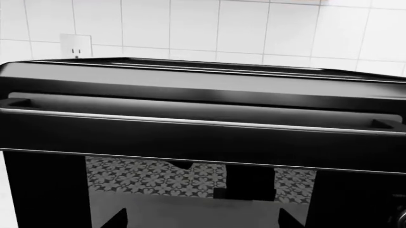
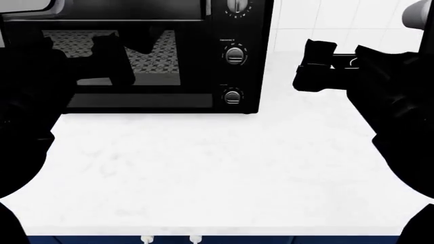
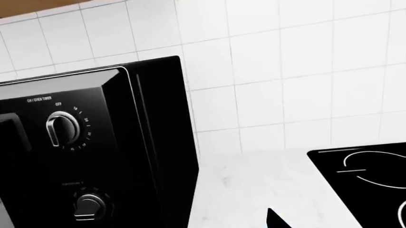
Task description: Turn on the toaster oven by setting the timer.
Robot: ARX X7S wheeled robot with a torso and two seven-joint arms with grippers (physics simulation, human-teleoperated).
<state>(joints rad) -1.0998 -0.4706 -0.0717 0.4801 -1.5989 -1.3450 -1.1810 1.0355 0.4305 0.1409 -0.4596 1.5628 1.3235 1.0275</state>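
Observation:
The toaster oven (image 2: 169, 104) is a black box at the back left of the counter, with a glass door and a column of silver knobs (image 2: 235, 55). My left gripper (image 2: 112, 58) is open and empty, close in front of the door. In the left wrist view the door's top bar (image 1: 203, 121) fills the frame above my left gripper (image 1: 203, 221). My right gripper (image 2: 302, 66) is open and empty, just right of the oven at knob height. The right wrist view shows the timer knob (image 3: 62, 128), pointing near OFF, and a lower knob (image 3: 90, 205).
A flat black stovetop (image 3: 364, 166) lies on the white counter (image 2: 217, 168) to the right of the oven. A white tiled wall (image 3: 285, 71) with an outlet (image 1: 75, 46) stands behind. The counter's front edge (image 2: 217, 235) is near me.

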